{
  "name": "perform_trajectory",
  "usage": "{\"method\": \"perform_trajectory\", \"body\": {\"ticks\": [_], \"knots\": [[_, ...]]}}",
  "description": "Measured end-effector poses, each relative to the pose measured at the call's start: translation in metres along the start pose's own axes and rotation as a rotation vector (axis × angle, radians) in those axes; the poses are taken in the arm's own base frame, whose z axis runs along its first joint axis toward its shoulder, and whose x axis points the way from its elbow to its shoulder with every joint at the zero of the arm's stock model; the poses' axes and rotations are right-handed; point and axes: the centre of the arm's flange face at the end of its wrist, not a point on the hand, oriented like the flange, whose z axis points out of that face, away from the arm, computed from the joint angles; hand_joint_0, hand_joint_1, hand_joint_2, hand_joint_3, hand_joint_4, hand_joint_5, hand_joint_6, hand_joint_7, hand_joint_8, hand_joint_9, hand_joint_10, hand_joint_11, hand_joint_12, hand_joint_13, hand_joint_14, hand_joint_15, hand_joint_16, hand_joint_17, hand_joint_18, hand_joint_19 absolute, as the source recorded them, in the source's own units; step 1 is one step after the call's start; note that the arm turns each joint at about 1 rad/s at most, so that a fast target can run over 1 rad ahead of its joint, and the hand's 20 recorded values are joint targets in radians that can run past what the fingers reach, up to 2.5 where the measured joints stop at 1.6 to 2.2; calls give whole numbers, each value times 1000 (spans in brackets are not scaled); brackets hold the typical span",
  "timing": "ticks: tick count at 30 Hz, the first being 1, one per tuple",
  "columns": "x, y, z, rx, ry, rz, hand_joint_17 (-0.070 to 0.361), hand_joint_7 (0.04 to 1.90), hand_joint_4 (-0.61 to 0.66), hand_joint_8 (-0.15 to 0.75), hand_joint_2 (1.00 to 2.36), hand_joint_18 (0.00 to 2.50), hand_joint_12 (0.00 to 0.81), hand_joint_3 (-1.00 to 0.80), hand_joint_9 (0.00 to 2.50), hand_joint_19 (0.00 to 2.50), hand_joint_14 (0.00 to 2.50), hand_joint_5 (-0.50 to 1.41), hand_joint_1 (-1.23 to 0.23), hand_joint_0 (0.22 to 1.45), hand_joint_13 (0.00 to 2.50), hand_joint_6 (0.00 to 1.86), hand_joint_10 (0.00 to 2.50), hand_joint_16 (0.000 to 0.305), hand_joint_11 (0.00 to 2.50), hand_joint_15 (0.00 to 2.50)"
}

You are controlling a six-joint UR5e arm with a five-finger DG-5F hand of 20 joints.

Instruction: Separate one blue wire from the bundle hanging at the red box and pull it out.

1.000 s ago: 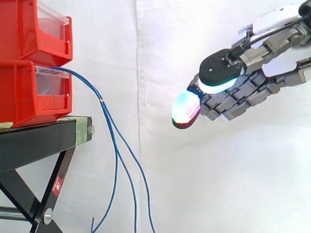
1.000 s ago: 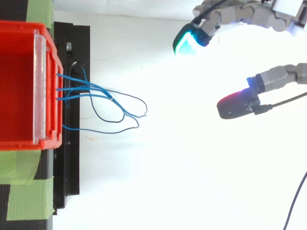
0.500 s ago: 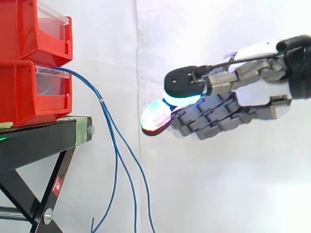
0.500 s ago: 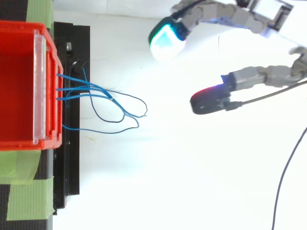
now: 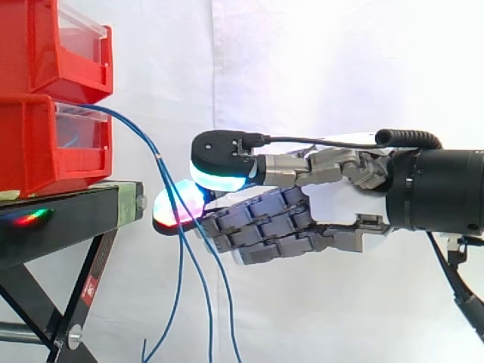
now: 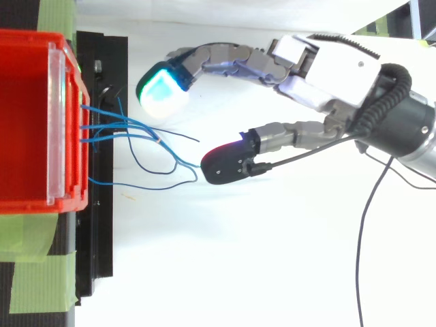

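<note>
Backed by white curtain: red bins (image 5: pixel 38 144) at 9 o'clock, blue wires (image 5: pixel 156 156) drooping from the lower one toward 6. Reaching in from 3 with hand (image 5: pixel 333 208), fingers (image 6: pixel 163 94) released, spread either side of the bundle.

Glossy plastic red bins (image 5: pixel 53 144) are resting on a matt black metal stand (image 5: pixel 60 215); beside the bins, smooth blue wires (image 5: pixel 156 156) are hanging before a cloth curtain (image 5: pixel 340 60).

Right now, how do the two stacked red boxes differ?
The blue wires hang out of the lower box; none leave the upper box. The lower box sits on the black stand; the upper box rests on the lower box. Both are red with a clear front panel.
</note>
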Motion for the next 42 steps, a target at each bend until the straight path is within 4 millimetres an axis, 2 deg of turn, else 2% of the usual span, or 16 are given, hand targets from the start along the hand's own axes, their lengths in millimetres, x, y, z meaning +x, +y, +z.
{"method": "perform_trajectory", "body": {"ticks": [8,11,21,30,42], "knots": [[16,1,4,-53,-3,-4,143,739,265,328,1000,98,428,-500,303,148,5,-231,-687,509,201,501,0,63,70,207],[24,-4,6,-70,-4,0,144,722,275,336,1000,177,437,-500,348,123,5,-225,-711,511,259,501,0,64,33,193],[37,-6,11,-122,-4,136,142,757,295,337,1000,224,440,-500,385,137,5,-211,-711,523,298,502,0,63,59,201],[39,-5,10,-122,0,163,138,829,322,337,1000,267,440,-500,419,157,5,-189,-716,532,329,502,2,61,81,201],[38,-5,11,-119,-8,168,137,832,339,337,1000,295,441,-500,439,174,8,-179,-715,542,342,502,1,61,94,206]]}}
